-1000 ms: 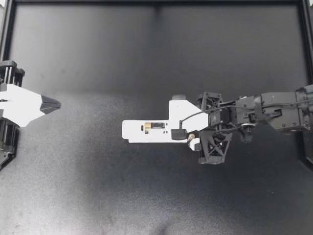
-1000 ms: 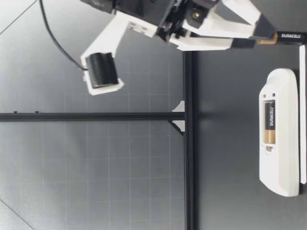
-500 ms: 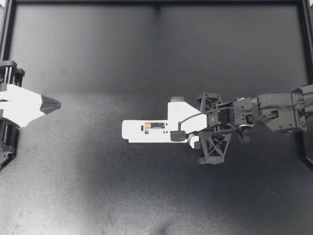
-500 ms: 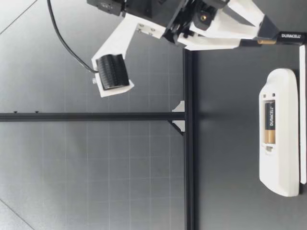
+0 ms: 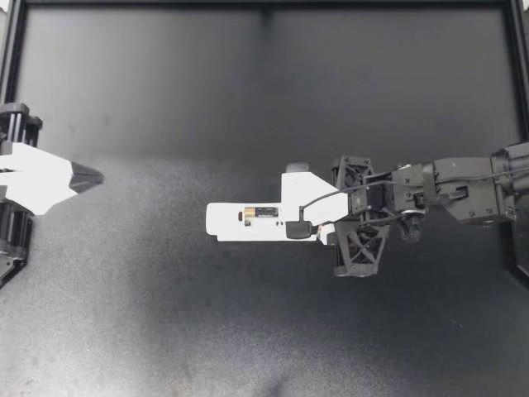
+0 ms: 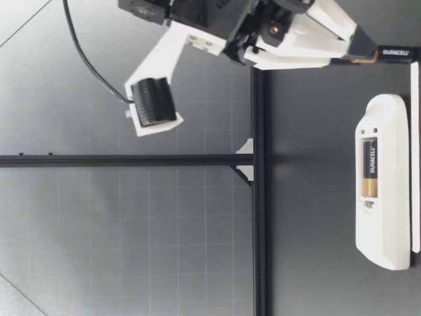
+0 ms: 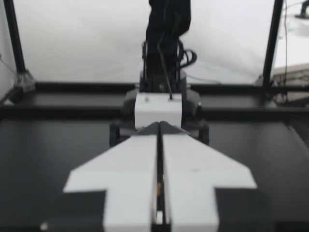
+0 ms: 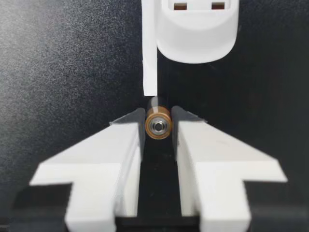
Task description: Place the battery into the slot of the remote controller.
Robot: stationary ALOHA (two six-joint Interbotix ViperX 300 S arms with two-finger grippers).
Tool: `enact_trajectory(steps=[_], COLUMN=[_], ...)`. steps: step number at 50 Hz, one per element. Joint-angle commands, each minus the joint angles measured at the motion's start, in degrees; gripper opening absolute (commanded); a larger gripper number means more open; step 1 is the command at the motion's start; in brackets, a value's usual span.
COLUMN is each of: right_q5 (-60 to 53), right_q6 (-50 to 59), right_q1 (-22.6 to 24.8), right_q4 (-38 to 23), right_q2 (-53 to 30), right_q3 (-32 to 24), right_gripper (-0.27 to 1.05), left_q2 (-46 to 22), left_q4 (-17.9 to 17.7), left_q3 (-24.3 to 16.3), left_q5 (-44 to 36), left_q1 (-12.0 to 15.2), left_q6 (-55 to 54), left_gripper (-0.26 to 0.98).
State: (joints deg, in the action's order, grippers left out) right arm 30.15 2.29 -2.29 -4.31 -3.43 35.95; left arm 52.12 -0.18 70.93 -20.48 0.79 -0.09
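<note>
- battery [image 8: 158, 124]: clamped between the two fingers [image 8: 128, 145] of my right gripper [image 5: 299, 223], one pad on each side. The right wrist view sees it end-on, copper-coloured end toward the camera.
- Low view: the same battery [image 6: 395, 51] sticks out below the fingertips, long axis roughly upright, black end down. It is close above the table [image 5: 165, 314]; can't tell if it touches.
- It sits outside the remote controller [image 5: 227, 222], just off the end nearest my right gripper, not over the compartment.
- thin white strip [image 8: 149, 53]: starts just ahead of the battery and runs along one long side of the remote controller. Touching it or a hair apart, can't tell.
- Remote controller lies flat on the table, back side up, compartment uncovered.
- second battery [image 6: 370, 168]: seated in the compartment, lying along the remote's length, copper end pointing away from my right gripper.
- black frame rail [image 6: 258, 217]: runs along the table edge behind the remote in the low view.
- left gripper [image 5: 97, 175]: at the table's left edge, well apart from the remote. Its fingers [image 7: 130, 164] are pressed together with only a thin seam between them and nothing held. It points across the table toward the right arm [image 7: 166, 72].
</note>
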Motion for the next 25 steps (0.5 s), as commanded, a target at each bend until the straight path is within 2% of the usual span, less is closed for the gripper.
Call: enact_trajectory(steps=[1, 10, 16, 25], right_q5=[-0.7, -11.2, -25.2, -44.4], right_q6=[0.1, 0.4, 0.6, 0.4], right_q1=[-0.4, -0.4, -0.4, -1.1], right_q4=[0.1, 0.1, 0.2, 0.2], right_q2=[4.2, 8.4, 9.5, 8.4], right_q3=[-1.0, 2.6, 7.4, 13.5], right_gripper=[0.08, 0.08, 0.08, 0.08], left_q2=[-3.1, -13.4, -20.7, -29.4], left_q4=[-0.3, -1.1, -1.2, -1.2], left_q3=[-1.1, -5.1, -8.9, -12.8], left_q5=[0.4, 8.4, 14.0, 17.3], left_q1=[0.1, 1.2, 2.1, 2.6], left_q6=[-0.1, -0.2, -0.2, -0.1], left_gripper=[-0.17, -0.17, -0.17, -0.17])
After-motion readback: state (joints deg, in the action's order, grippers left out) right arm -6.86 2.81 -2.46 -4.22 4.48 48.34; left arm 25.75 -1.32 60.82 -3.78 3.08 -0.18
